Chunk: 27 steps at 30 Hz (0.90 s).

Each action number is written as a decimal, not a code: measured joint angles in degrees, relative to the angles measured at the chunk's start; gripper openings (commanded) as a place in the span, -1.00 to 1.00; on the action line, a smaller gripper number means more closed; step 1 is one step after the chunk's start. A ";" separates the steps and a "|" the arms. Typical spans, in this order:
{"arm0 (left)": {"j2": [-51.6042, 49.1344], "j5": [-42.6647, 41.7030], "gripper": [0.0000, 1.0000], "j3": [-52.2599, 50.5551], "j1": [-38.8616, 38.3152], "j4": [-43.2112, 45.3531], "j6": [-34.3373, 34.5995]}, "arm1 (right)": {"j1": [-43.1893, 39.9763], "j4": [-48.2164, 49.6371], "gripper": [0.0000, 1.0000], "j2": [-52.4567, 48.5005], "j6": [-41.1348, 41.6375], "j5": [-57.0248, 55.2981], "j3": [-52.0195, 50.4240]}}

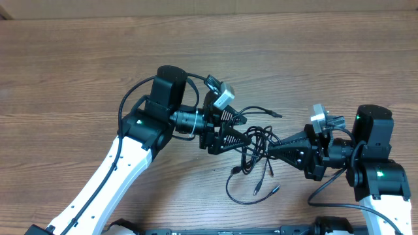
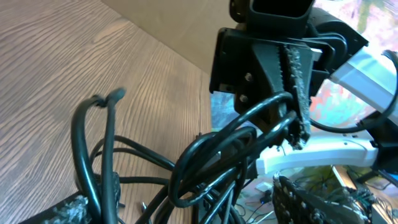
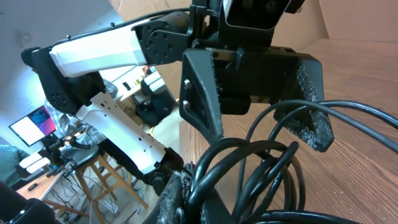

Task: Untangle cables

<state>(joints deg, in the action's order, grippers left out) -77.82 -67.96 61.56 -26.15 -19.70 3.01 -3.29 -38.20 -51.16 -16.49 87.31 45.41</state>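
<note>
A tangle of black cables [image 1: 256,153] hangs in the air above the table between my two grippers, with loose plug ends trailing toward the front [image 1: 266,189] and the back [image 1: 274,115]. My left gripper [image 1: 244,129] is open, its fingers spread either side of the tangle's left loops; in the left wrist view [image 2: 186,208] several cables [image 2: 205,155] pass between its fingers. My right gripper [image 1: 277,147] is shut on cable strands at the tangle's right side. In the right wrist view [image 3: 205,199] the loops [image 3: 261,168] bunch against its finger.
The wooden table [image 1: 78,72] lies below the tangle. The two grippers face each other only a few centimetres apart. A brown wall edge [image 1: 196,6] runs along the far side.
</note>
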 measured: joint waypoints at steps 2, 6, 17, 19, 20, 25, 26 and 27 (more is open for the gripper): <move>0.00 -0.44 0.56 -0.02 0.00 0.00 -0.28 | 0.00 0.02 -0.92 0.00 -0.02 0.20 0.00; 0.00 -0.70 0.74 -0.02 -0.20 0.00 -1.18 | 0.00 1.36 -0.92 0.00 0.02 0.42 0.00; 0.00 -0.37 -0.58 -0.02 -0.87 0.28 -3.26 | 0.02 2.62 -0.92 0.00 0.22 0.74 0.00; 0.00 -0.31 -0.61 -0.02 -0.87 0.76 -3.61 | 0.00 2.62 -0.92 0.00 0.22 0.72 0.00; 0.00 -0.22 -0.57 -0.02 -0.87 0.85 -3.50 | 0.00 2.62 -0.92 0.00 0.24 0.74 0.00; 0.00 0.13 -0.56 -0.02 -2.03 2.01 -3.61 | 0.02 2.60 -0.92 0.00 0.83 0.72 0.00; 0.00 0.22 -0.58 -0.02 -2.36 2.23 -3.61 | 0.02 2.58 -0.92 0.00 0.90 0.74 0.00; 0.00 0.26 -0.60 -0.02 -2.71 2.51 -3.63 | 0.02 2.62 -0.92 0.00 1.07 0.72 0.00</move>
<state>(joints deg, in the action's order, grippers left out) -77.82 -67.70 61.54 -28.86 -17.19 -0.62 -3.27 -35.57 -51.16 -15.42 88.03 45.41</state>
